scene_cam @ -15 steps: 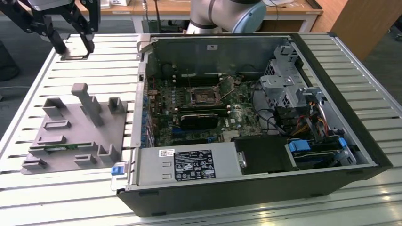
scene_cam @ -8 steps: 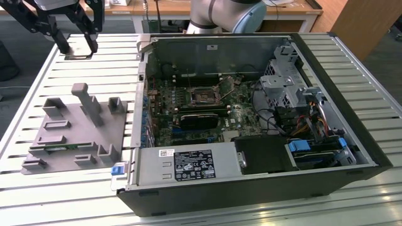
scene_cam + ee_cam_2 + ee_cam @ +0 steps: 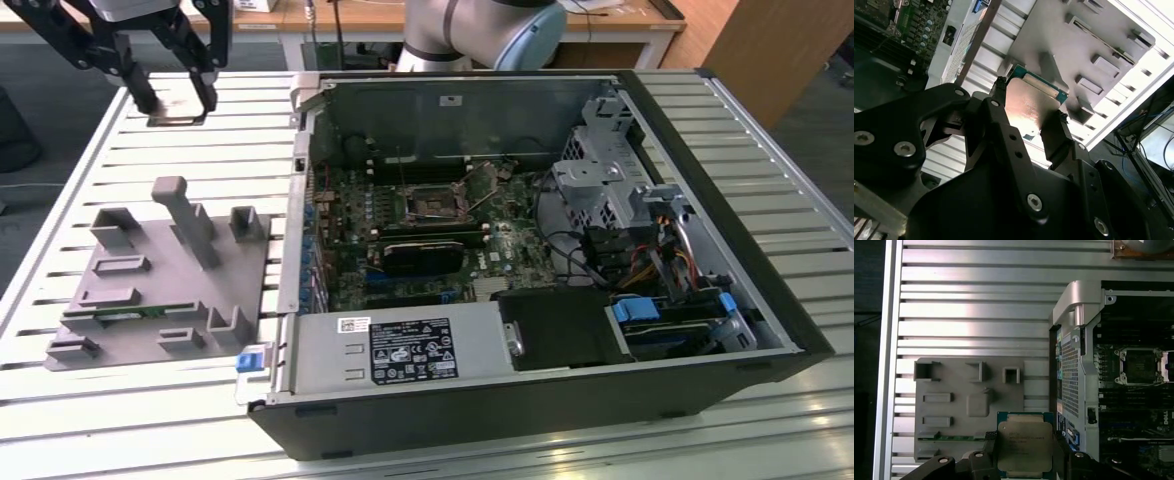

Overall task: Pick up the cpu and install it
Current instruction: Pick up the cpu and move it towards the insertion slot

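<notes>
Holding: the gripper [image 3: 171,100] pinches the cpu [image 3: 178,119] by two opposite edges, one black finger [image 3: 1004,130] on each side.
Opening: the jaws are spread just as wide as the chip and pressed against its rim.
Cpu position: it is raised off the slatted metal table [image 3: 80,180], flat side level, on the exterior view's left of the computer case [image 3: 534,410] and apart from the grey holder tray [image 3: 147,270].
Cpu face: in the first wrist view the silvery top [image 3: 1025,447] carries several lines of small dark print; a green edge goes around it.
Cpu underside: the second wrist view shows a shiny plate with a green border.
Labels: a large black sticker [image 3: 414,352] with dense print and symbols lies on the power supply [image 3: 327,365]; a smaller white sticker sits near its corner.
Socket: the black square socket [image 3: 434,205] on the motherboard is open, with its metal frame around it, well apart from the chip.
Tray content: a long green memory stick [image 3: 120,313] lies in a slot of the tray.
Blue part: a small blue tab [image 3: 250,360] is at the case edge beside the tray.
</notes>
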Action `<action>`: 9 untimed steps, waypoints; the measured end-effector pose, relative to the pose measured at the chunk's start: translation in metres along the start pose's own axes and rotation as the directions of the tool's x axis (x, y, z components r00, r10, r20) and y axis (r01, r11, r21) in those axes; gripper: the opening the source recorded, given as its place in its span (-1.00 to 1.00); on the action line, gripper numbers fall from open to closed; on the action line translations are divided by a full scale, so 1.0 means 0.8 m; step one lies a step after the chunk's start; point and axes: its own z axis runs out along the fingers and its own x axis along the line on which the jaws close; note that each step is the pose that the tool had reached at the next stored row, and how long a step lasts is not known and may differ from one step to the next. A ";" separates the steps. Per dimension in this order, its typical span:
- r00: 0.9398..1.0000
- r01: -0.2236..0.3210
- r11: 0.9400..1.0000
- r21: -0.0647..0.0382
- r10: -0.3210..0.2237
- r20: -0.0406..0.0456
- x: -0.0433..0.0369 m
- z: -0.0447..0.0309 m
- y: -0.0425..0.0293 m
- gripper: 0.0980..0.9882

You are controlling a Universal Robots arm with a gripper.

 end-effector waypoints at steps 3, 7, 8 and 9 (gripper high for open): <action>1.000 0.000 1.000 0.000 0.000 0.000 -0.003 0.0000 0.0003 -0.03; 1.000 0.000 1.000 0.000 0.000 0.000 -0.007 0.0001 0.0006 -0.03; 1.000 0.000 1.000 0.000 0.000 0.000 -0.008 0.0001 0.0007 -0.03; 1.000 0.000 1.000 0.000 0.000 0.000 -0.010 0.0001 0.0008 -0.03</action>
